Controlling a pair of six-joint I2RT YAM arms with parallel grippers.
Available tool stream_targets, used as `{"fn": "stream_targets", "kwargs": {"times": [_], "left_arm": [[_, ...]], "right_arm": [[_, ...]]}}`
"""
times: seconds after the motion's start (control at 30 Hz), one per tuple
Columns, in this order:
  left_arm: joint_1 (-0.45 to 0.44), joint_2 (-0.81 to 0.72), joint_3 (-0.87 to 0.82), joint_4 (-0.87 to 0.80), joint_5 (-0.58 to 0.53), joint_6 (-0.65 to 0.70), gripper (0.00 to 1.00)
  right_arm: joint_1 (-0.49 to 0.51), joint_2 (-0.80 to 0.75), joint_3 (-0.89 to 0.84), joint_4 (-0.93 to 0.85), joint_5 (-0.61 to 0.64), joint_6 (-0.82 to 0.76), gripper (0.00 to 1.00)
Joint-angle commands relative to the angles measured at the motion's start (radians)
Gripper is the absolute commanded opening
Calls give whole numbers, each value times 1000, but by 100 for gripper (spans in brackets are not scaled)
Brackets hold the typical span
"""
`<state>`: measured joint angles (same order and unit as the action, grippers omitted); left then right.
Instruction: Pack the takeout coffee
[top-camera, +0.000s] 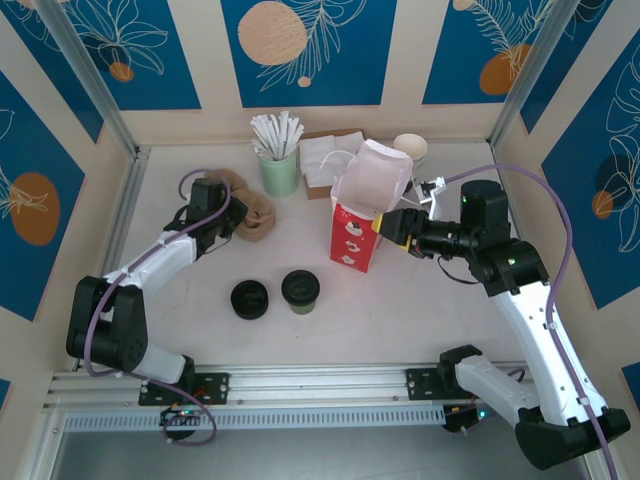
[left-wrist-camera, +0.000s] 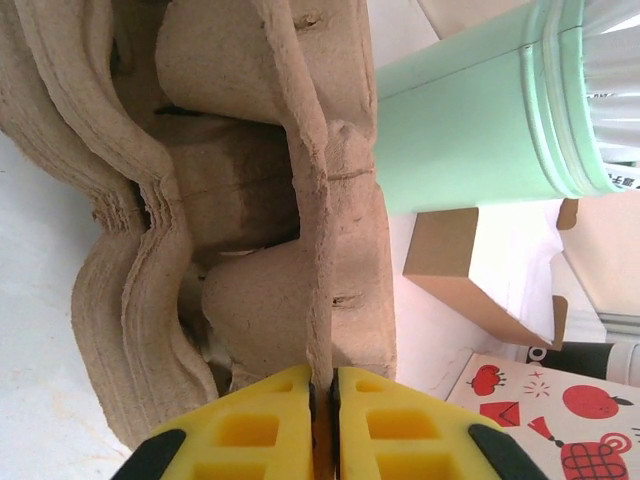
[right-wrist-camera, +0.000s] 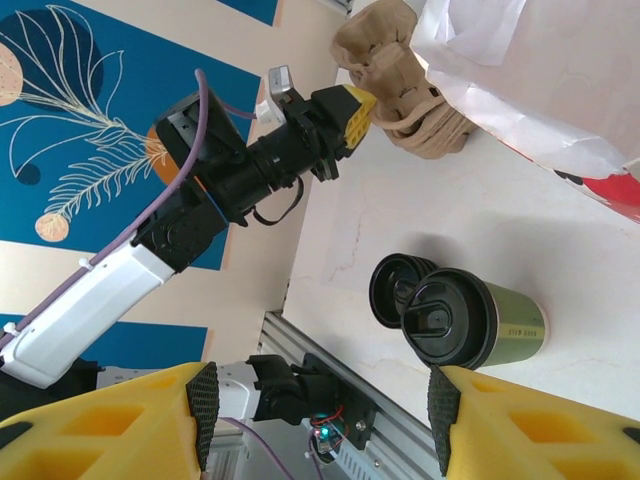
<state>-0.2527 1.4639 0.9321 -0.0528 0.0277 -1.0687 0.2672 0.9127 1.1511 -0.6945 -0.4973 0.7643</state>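
Takeout coffee (top-camera: 300, 290) likely light, crushable paper, slick lid; grip mid-body, keep upright. Left pincer (left-wrist-camera: 323, 385) pinches pulp carrier (left-wrist-camera: 250, 200) wall; right pincer (right-wrist-camera: 322, 410) spread.

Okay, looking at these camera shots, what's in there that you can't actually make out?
Inside the red bag: top view, its crumpled opening hides the bottom.
How many pulp trays the left gripper pinches: left wrist view, the layers merge at the fingers.
Print on the takeout coffee: right wrist view, too small to read.
Number of cups in the white cup stack: top view, too small.
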Motion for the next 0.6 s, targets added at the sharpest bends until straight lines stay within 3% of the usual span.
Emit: {"fn": "stream_targets", "kwargs": {"times": [0.0,0.3,0.57], "left_arm": [[12,-11,-6,31,16,-14,10],[11,-73,10,24,32,-27,9],[11,-186,76,-102,35,18,7]], "right_arm": [[-8,-13,-5,-17,-29,-11,60],[-10,-14,-4,-11,-30,-10,60],[-11,-17,22,6,-36,-14,59]]}}
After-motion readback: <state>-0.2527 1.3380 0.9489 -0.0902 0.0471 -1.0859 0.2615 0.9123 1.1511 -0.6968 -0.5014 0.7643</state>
